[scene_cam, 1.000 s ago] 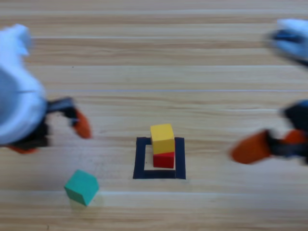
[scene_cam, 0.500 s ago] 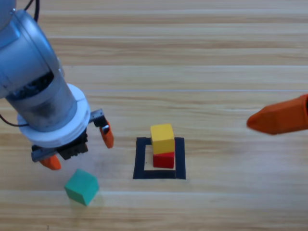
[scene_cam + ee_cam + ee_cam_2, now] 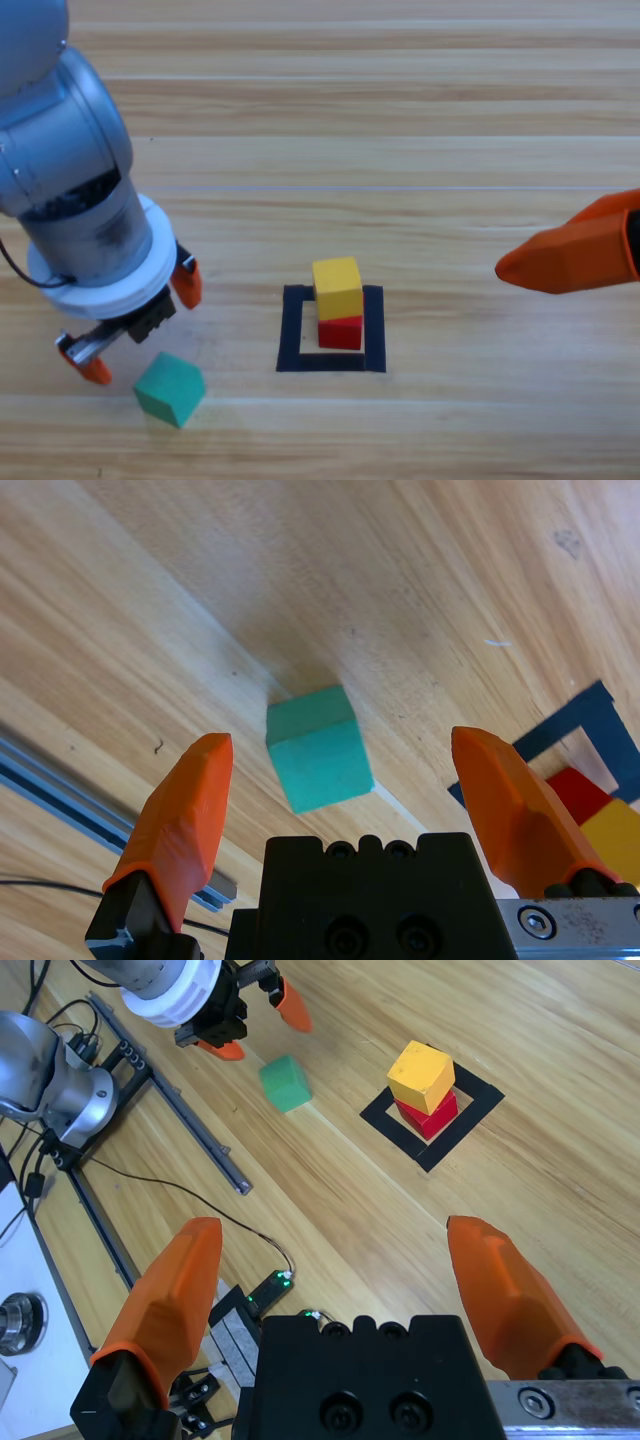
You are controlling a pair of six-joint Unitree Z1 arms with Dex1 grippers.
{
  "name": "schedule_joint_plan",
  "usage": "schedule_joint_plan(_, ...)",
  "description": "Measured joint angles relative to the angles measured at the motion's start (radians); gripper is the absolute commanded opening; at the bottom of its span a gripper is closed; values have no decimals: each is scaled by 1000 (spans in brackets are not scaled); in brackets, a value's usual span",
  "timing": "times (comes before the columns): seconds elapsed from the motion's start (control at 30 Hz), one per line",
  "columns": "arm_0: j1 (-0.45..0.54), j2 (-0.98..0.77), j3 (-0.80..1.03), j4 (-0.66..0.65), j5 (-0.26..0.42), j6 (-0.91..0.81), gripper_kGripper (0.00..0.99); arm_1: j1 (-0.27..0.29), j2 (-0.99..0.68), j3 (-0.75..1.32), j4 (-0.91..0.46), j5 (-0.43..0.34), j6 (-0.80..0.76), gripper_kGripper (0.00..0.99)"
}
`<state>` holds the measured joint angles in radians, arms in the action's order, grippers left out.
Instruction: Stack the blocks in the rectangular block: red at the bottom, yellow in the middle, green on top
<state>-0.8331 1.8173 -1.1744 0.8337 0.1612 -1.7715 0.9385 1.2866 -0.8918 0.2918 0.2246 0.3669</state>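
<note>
- Left tool (image 3: 135,318) hangs over the lower left of the counter (image 3: 400,120), its two orange jaws spread wide and holding nothing.
- From above, one jaw tip shows up and to the right of the green cube (image 3: 170,388) and the other up and to its left; the cube lies just below the line between them, close by but apart from both.
- Seen along the left tool (image 3: 350,780) from its own wrist, the green cube (image 3: 317,747) sits on the wood between the two jaws and a little beyond their tips, turned at an angle to them, with bare counter on either side of it.
- Right tool (image 3: 565,258) waits at the right edge of the top view, well apart from the blocks; its own wrist view shows the jaws of this right tool (image 3: 340,1260) wide apart and empty.
- Black tape square (image 3: 292,330) lies near the middle of the counter, to the right of the green cube and apart from it.
- Red cube (image 3: 341,332) rests inside the tape square, and the yellow cube (image 3: 337,287) sits on top of it.
- From the right wrist the same stack shows: yellow cube (image 3: 421,1073) on red cube (image 3: 432,1116), with the upper one turned slightly against the lower.
</note>
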Motion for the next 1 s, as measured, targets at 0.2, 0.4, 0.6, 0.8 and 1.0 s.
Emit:
schedule_joint_plan(0.2,0,4,0,36,-1,-72,936,0,0,6,0,0,-22,989)
schedule_joint_plan(0.4,0,40,0,36,-29,-78,936,0,2,6,-2,0,-26,989)
schedule_joint_plan(0.6,-5,92,-5,36,-31,-98,936,0,10,6,-7,0,-29,989)
schedule_joint_plan(0.8,-7,97,-7,31,-31,-110,934,0,29,8,-7,0,-29,989)
schedule_joint_plan(1.0,-7,139,-14,3,-38,-110,934,0,41,18,-7,0,-29,989)
